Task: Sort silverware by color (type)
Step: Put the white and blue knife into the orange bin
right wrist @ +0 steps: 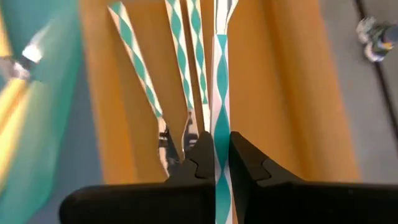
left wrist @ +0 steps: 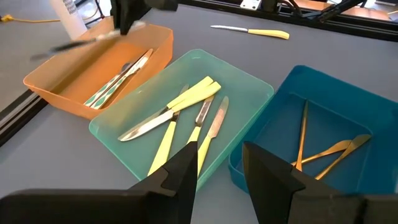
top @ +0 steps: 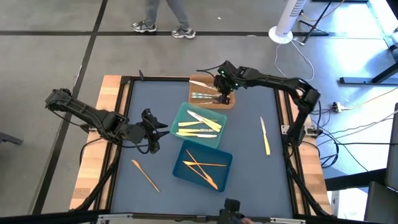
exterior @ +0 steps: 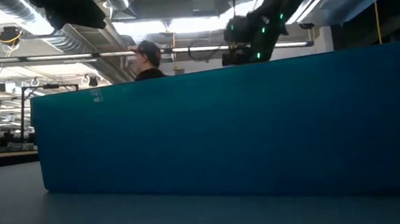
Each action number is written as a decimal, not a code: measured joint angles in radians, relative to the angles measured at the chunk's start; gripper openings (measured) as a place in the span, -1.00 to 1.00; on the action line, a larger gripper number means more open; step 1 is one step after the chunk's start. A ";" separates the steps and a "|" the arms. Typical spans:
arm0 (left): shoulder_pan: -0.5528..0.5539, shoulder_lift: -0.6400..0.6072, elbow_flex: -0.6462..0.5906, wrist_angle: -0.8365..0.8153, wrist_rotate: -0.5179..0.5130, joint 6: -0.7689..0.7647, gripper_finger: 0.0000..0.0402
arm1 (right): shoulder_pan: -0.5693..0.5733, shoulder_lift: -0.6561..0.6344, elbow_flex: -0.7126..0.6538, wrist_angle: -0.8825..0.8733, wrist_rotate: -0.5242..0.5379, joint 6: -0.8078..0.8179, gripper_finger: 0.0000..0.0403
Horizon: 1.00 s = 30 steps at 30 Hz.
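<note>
Three trays sit in a row down the table's middle: an orange tray at the far end, a teal-green tray and a blue tray. The orange tray holds silver utensils with teal-and-white handles. Yellow-handled knives lie in the teal-green one, and orange-tan utensils in the blue one. My right gripper hangs over the orange tray, shut on another patterned utensil. My left gripper stands open, with nothing between its fingers, above the table left of the teal-green tray. My right gripper pinches the utensil's teal-and-white patterned handle between its two fingers. The fingers slant down from above. The utensil is lifted clear over the orange tray, and in the left wrist view its blurred length sticks out sideways from the gripper.
A loose yellow-handled knife lies on the mat toward the right edge, and an orange-tan utensil on the near left. The blue tray's wall fills the low view. A person's feet and a white fan base stand beyond the far edge.
</note>
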 joint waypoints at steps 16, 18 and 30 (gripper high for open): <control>0.000 0.000 0.000 -0.001 0.000 0.000 -0.40 | -0.090 0.196 0.000 0.075 -0.081 0.002 -0.96; 0.000 0.000 0.000 0.000 0.000 0.000 -0.40 | -0.090 0.204 0.000 0.075 -0.081 0.001 -0.96; 0.000 0.000 0.000 0.000 0.000 0.000 -0.40 | -0.089 0.239 0.002 0.084 -0.090 0.004 -0.96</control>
